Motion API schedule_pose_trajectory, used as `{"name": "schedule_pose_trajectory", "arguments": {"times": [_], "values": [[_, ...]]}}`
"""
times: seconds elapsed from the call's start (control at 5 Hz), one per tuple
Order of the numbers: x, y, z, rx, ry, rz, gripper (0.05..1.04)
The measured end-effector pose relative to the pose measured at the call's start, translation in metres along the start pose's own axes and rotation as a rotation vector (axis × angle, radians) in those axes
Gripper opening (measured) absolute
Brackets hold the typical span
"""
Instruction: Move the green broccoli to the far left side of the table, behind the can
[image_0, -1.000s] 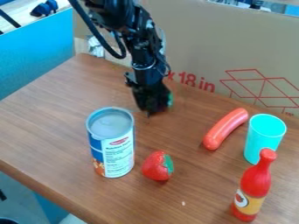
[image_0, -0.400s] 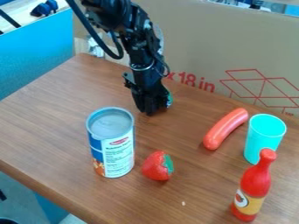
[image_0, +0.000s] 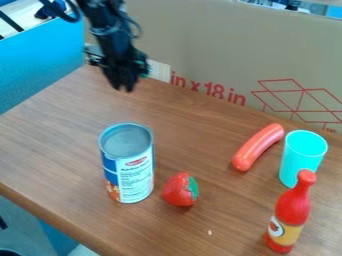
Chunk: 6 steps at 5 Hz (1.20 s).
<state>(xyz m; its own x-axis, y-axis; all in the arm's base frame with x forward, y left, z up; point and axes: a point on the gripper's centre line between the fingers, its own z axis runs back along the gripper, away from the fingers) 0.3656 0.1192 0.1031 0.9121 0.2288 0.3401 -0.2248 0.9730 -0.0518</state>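
The black gripper (image_0: 123, 86) hangs above the back left part of the wooden table (image_0: 73, 130), in front of the cardboard wall, touching none of the objects. Nearest to it, closer to the camera, stands an upright can (image_0: 135, 172) with a blue and white label. Just right of the can lies a red strawberry (image_0: 179, 190) with a green top. An orange-red sausage (image_0: 258, 147) lies at the right, beside an upright turquoise cup (image_0: 302, 157). In front of the cup stands a red bottle (image_0: 291, 210) with a yellow label.
A tall cardboard wall (image_0: 220, 55) with red print runs along the table's back edge. On the left side is a blue panel (image_0: 40, 65). The table's front edge slants down from the left, and a small white speck (image_0: 210, 232) lies near the bottle.
The gripper has moved up and left, away from the middle of the table's back part towards the back left corner. The can, strawberry, sausage, cup and bottle have kept their places.
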Motion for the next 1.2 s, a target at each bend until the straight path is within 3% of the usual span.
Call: {"name": "schedule_pose_trajectory", "arguments": {"times": [0.2,0.6,0.8,1.2], "values": [[0.013,0.03,-0.004,0.019,0.014,0.099,0.328],[0.015,0.121,-0.032,0.161,0.086,0.248,0.328],[0.017,0.131,-0.039,0.193,0.105,0.268,0.328],[0.005,0.126,-0.048,0.181,0.151,0.263,0.328]]}}
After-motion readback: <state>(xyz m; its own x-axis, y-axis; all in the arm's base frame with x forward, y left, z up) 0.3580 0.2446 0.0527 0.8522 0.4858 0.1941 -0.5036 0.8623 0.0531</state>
